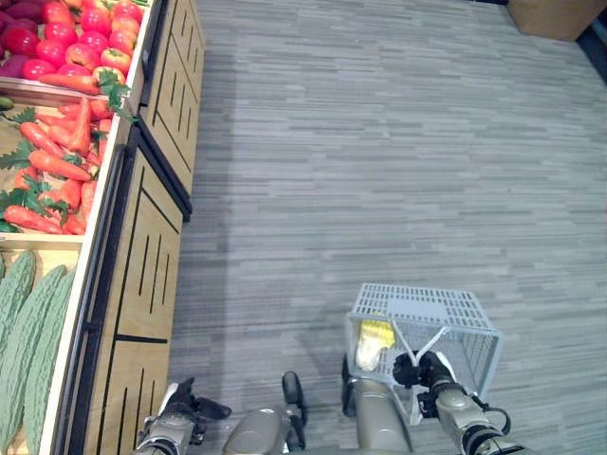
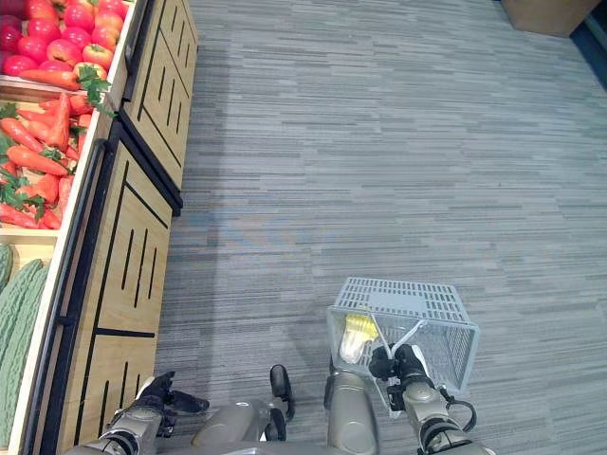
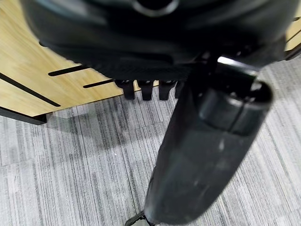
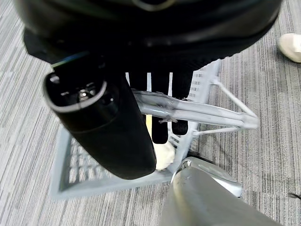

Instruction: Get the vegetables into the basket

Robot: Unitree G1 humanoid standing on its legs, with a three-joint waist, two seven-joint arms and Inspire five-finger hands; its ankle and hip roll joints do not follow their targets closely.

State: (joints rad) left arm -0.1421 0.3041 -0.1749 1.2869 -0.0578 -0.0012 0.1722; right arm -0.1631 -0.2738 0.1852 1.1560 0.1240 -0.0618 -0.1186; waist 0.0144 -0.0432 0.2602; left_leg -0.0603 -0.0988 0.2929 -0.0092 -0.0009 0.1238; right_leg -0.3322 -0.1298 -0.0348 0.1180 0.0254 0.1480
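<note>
A grey plastic basket (image 1: 417,305) hangs low over the floor at my right side. My right hand (image 1: 434,372) is shut on its handle (image 4: 197,110), fingers (image 4: 160,127) curled over the bars. A yellow-and-white napa cabbage (image 1: 375,341) lies inside the basket. On the produce stand at the left sit orange carrots (image 1: 57,161), bumpy green gourds (image 1: 28,332) nearer me, and red fruit (image 1: 76,33) farther back. My left hand (image 1: 185,403) hangs low beside the stand's wooden front, relaxed and holding nothing, thumb (image 3: 207,155) standing out.
The stand's wooden cabinet front (image 1: 142,275) runs along the left edge. A wooden box (image 1: 555,14) stands at the far right corner. A person's white shoe (image 4: 291,46) shows on the grey floor beyond the basket. Open floor stretches ahead.
</note>
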